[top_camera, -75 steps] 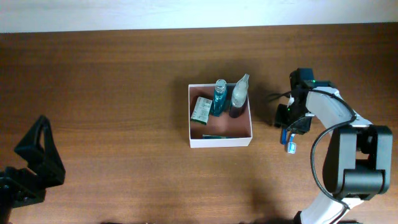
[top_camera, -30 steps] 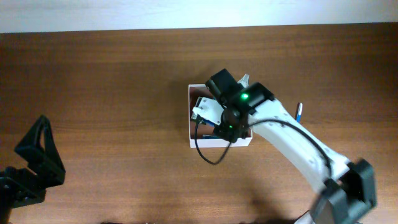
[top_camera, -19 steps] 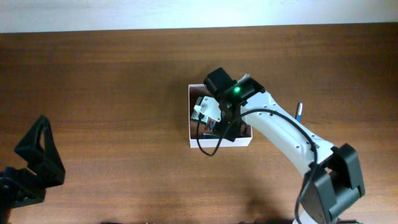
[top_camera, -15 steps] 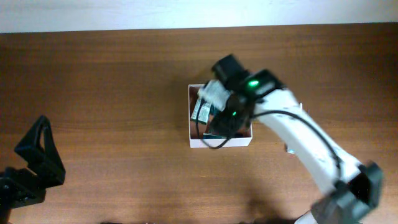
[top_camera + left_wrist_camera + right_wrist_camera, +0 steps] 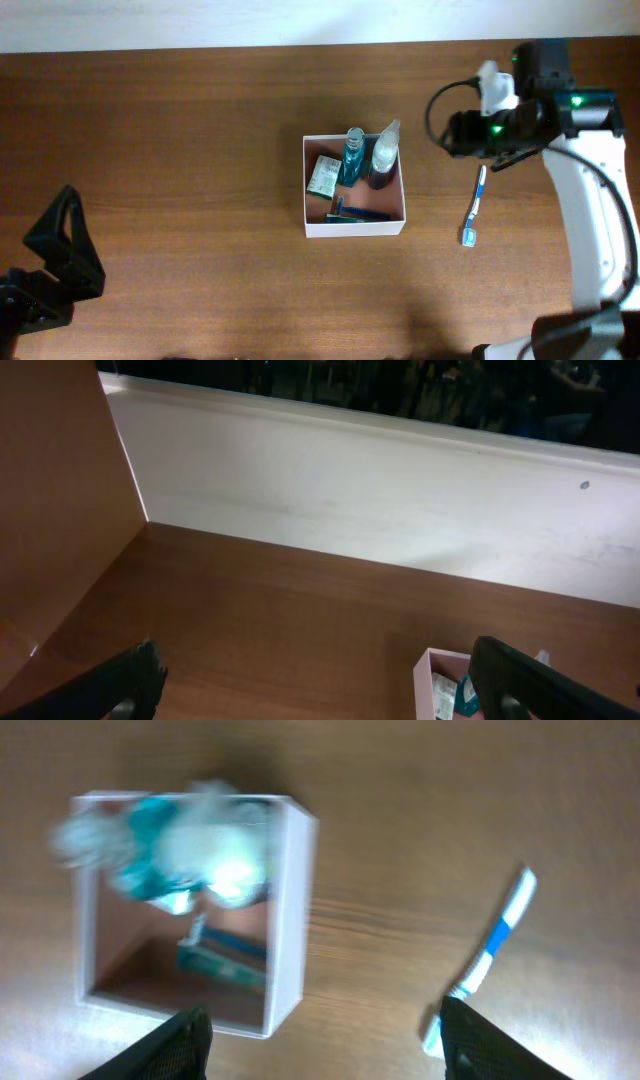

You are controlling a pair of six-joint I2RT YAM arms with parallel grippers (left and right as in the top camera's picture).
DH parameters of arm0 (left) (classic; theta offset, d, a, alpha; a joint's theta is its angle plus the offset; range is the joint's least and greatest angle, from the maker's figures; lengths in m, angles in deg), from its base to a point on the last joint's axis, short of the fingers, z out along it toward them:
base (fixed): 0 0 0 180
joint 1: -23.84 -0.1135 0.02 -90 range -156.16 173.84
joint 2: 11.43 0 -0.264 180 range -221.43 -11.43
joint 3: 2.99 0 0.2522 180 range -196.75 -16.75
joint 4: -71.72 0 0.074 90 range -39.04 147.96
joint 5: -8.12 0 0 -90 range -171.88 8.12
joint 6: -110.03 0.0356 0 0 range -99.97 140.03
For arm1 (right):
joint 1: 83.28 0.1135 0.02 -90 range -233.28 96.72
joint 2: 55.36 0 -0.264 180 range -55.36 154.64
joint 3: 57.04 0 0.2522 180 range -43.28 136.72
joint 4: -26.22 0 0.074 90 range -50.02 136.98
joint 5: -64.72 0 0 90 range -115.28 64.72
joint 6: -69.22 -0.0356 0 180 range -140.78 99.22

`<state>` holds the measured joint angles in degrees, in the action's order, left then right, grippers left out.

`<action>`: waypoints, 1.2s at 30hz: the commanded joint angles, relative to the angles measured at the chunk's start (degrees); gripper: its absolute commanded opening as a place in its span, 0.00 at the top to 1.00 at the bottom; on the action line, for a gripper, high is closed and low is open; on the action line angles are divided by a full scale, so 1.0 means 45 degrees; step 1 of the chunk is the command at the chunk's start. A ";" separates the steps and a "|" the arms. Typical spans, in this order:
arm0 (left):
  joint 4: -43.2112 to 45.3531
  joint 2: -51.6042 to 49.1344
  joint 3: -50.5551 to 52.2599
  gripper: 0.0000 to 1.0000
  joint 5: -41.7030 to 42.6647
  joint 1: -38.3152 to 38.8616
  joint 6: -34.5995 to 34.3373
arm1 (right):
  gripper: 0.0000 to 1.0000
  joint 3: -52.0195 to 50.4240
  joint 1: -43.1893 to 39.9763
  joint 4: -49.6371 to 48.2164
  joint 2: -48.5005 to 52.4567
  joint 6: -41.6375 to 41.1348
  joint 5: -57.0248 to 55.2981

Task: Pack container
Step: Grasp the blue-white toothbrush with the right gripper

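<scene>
From overhead, we see the container at mid-table, holding a blue bottle, a clear bottle, a sachet and a flat blue item. The toothbrush lies on the wood to its right, well apart. We judge that the brush, thin and flat, could skid away under a shallow pinch, or catch on the container's wall or the bottles.

In the left wrist view, the left gripper is spread wide and empty, and the container's corner shows far ahead.

In the blurred right wrist view, the right gripper is spread wide too, holding and touching nothing, above the wood between container and toothbrush.
</scene>
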<state>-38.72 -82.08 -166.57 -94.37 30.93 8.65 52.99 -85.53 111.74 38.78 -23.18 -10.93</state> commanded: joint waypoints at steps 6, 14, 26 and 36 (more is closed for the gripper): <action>0.0005 -0.0005 0.0024 0.01 -0.0141 -0.0053 0.0209 | 0.31 -0.2186 -0.1117 -0.0724 0.2458 -0.2647 -0.1967; 0.0000 -0.0005 0.0024 0.01 -0.0141 -0.0053 0.0209 | 0.35 -0.4051 -0.1695 -0.2098 0.4206 -0.3254 -0.2346; 0.0000 -0.0005 0.0024 0.01 -0.0141 -0.0053 0.0209 | 0.73 -0.5411 -0.2259 -0.3716 0.4566 -0.3196 -0.1802; 0.0005 -0.0005 0.0024 0.01 -0.0141 -0.0053 0.0209 | 0.96 -0.4352 -0.1987 -0.2157 0.3823 -0.2764 -0.1627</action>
<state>-38.72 -82.08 -166.57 -94.37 30.93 8.65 30.63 -95.51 100.42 58.46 -36.20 -19.08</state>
